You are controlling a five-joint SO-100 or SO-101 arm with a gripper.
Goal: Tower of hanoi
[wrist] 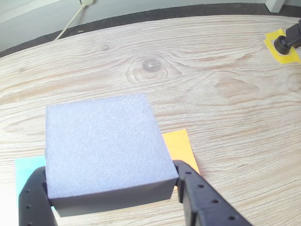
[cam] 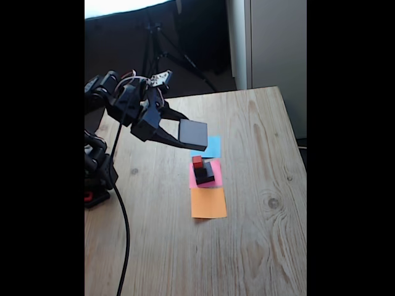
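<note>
Clamped between gripper fingers, grey block held aloft, upper left of red cube in fixed view.

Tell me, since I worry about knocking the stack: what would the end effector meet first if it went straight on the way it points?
Probably the blue paper on the table, not the stack on the pink paper. The end effector holds the grey block and slants down toward it; depth is unclear.

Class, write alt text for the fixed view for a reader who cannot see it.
A black robot gripper holds a large flat grey block in the air above a wooden table. Below lie blue, pink and orange paper squares in a row; smaller blocks sit on the pink one.
</note>
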